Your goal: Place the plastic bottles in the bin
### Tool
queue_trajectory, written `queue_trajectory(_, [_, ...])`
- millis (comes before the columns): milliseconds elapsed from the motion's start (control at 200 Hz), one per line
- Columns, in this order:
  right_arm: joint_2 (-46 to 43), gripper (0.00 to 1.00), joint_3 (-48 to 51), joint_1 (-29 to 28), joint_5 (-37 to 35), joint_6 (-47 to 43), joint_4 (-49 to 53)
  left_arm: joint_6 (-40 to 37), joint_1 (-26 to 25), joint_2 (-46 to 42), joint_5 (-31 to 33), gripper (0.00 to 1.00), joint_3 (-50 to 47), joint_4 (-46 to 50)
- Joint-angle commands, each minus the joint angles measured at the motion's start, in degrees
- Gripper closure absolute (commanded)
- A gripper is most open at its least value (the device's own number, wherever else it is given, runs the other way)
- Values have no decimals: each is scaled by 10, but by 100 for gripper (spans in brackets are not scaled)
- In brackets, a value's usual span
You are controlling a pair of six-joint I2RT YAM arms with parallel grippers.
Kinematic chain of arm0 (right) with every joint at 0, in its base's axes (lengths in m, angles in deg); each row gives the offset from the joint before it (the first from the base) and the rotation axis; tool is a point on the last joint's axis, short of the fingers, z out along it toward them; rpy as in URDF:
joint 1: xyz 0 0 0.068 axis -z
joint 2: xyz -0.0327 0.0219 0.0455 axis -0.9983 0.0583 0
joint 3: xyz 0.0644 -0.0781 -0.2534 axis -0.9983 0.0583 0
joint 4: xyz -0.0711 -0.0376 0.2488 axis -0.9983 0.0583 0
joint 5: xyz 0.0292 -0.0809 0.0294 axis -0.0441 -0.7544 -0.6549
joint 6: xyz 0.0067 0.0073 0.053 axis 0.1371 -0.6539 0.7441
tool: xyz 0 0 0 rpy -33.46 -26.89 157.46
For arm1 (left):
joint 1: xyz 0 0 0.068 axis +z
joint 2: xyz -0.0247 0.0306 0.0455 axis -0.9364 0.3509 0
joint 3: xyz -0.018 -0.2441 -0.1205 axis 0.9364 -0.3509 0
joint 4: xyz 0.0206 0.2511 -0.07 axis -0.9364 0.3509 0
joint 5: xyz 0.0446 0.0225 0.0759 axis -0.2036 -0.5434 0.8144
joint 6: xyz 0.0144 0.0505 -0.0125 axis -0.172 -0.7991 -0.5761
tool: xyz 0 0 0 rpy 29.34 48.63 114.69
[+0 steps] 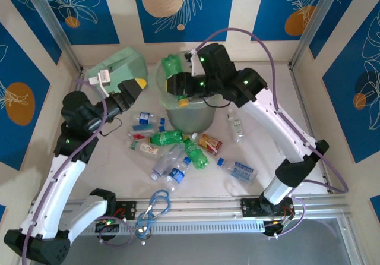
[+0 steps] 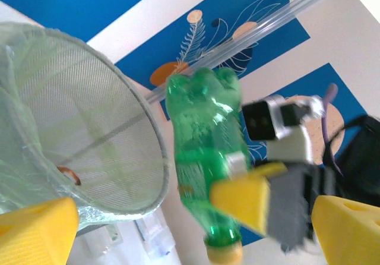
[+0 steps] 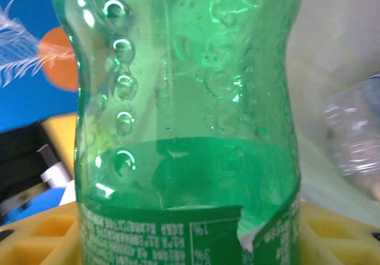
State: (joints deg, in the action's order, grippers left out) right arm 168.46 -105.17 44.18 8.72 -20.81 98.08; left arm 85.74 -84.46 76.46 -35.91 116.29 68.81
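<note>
The right fingers (image 2: 243,196) grip the green bottle (image 1: 173,65) above the bin (image 1: 191,120) rim; better to bring it over the centre before letting go. The left fingers (image 2: 35,229) stand open and empty.

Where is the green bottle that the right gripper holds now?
In the top view, the green bottle is in the right gripper, above the far left rim of the bin.

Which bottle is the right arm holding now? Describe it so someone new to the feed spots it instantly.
Find the round pale-green bin at the back centre of the table. Over its left rim, the right end effector grips a yellow-capped green bottle. Unlike the other bottles, which lie on the table in front of the bin, it is held up in the air.
</note>
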Motion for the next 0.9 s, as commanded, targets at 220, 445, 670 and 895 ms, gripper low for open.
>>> queue_trajectory(220, [131,40,-155,101,-60,-44,158,-80,4,3,45,10,11,100])
queue_trajectory(445, [175,21,-183,122,-84,-48,181,-88,4,5,50,11,2,117])
queue_trajectory(670, [168,16,-217,119,-96,-44,196,-96,4,12,60,10,7,132])
queue_trajectory(895, [79,15,-181,93,-150,-60,210,-93,4,9,58,12,2,140])
